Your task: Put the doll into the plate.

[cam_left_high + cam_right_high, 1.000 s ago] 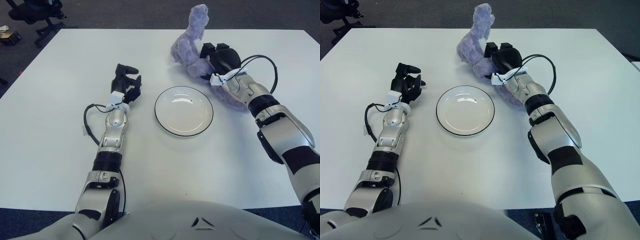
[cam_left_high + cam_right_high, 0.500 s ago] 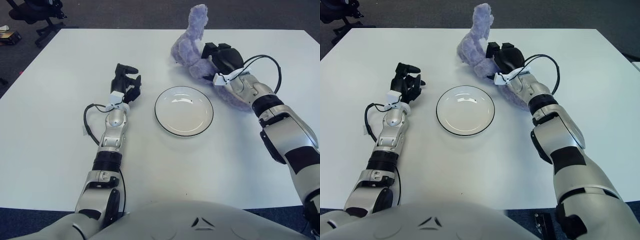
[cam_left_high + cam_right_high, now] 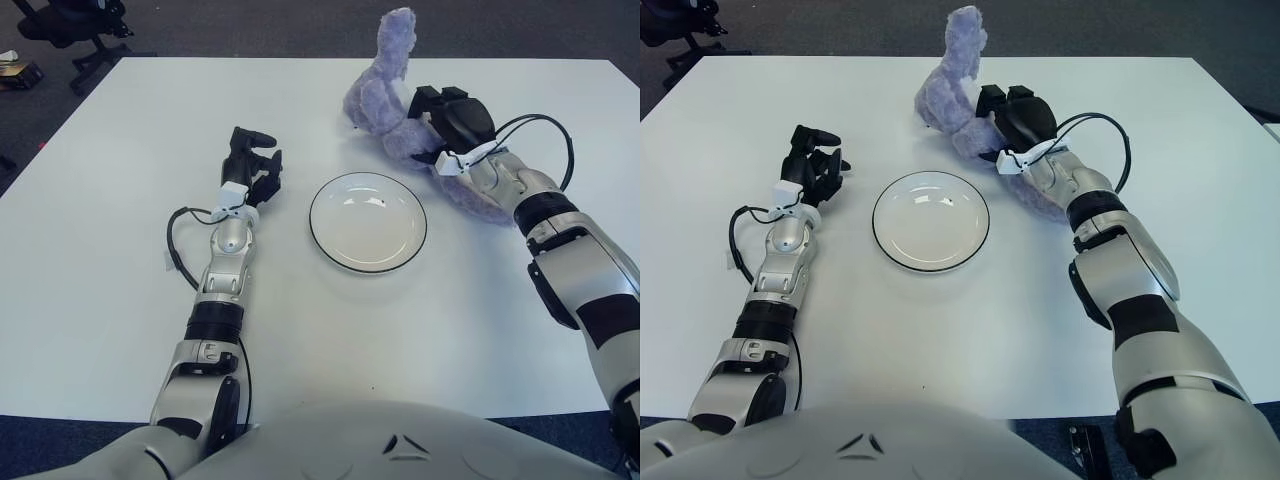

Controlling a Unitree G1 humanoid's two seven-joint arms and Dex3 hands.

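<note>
A purple plush doll lies on the white table behind and to the right of the plate, one long ear sticking up. My right hand sits on top of the doll's body with its dark fingers curled into the plush. The doll's lower part shows beside my wrist. The white plate with a dark rim stands empty at the table's middle. My left hand shows to the left of the plate, fingers relaxed and holding nothing.
The white table fills both views. Its far edge runs just behind the doll, with dark floor beyond. An office chair base stands off the far left corner. A black cable loops beside my left forearm.
My right hand has shifted a little to the right over the doll. The doll's head has stayed in about the same place. The left arm and the plate have not moved.
</note>
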